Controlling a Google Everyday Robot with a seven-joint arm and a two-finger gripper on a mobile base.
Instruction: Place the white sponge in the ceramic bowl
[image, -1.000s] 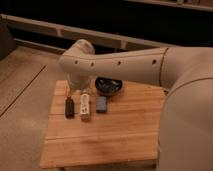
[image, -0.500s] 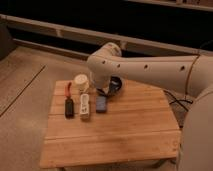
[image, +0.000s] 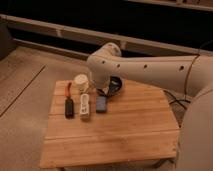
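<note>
While my arm reaches in from right, elbow bent down, my pincer (image: 104, 91) hangs beside ceramic bowl (image: 118, 86), near white sponge (image: 101, 104); cannot tell its grip. Wooden surface (image: 125, 132), dim room.

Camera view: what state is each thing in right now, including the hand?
white sponge: flat on the table, outside the bowl, not held.
ceramic bowl: upright, partly hidden by the arm; contents not visible.
hand: raised, just behind the sponge, beside the bowl.
cream cup: upright.
long white bar: lying flat.
black-handled tool: lying flat.
</note>
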